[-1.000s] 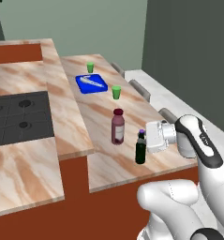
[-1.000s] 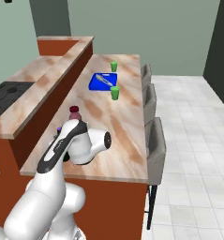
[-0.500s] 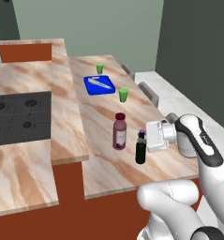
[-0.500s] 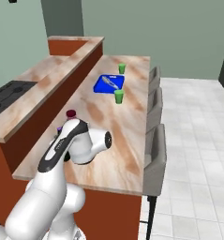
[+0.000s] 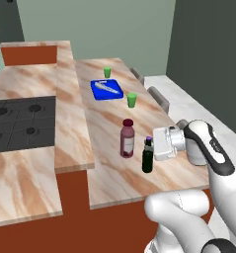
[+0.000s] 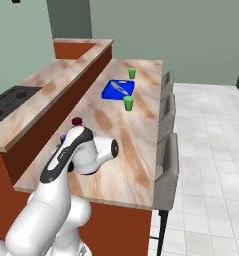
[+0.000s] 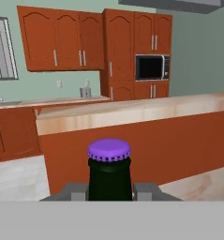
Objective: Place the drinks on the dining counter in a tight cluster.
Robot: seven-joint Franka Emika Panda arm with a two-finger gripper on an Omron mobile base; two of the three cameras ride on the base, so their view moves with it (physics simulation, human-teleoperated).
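Observation:
My gripper (image 5: 150, 149) is shut on the neck of the slim dark green drink (image 5: 147, 159), which stands upright near the front of the dining counter (image 5: 107, 121). In the hand view its purple cap and dark neck (image 7: 109, 169) sit between my fingertips (image 7: 144, 191) of the gripper (image 7: 109, 191). The stout maroon drink (image 5: 127, 139) stands just left of the green one, a small gap apart. From the right base view my arm covers most of both; the maroon cap (image 6: 77, 121) shows over the dining counter (image 6: 136, 135). I cannot tell if the green bottle touches the slab.
A blue board (image 5: 106, 89) with a pale utensil lies farther along the counter, with green cups (image 5: 132, 100) (image 5: 107, 72) near and beyond it. A black stove (image 5: 18, 121) sits on the lower top at left. Grey chairs (image 6: 166, 165) line the counter's right side.
The whole picture has shifted, so the base and cameras have moved. My gripper stays shut on the green drink beside the maroon one.

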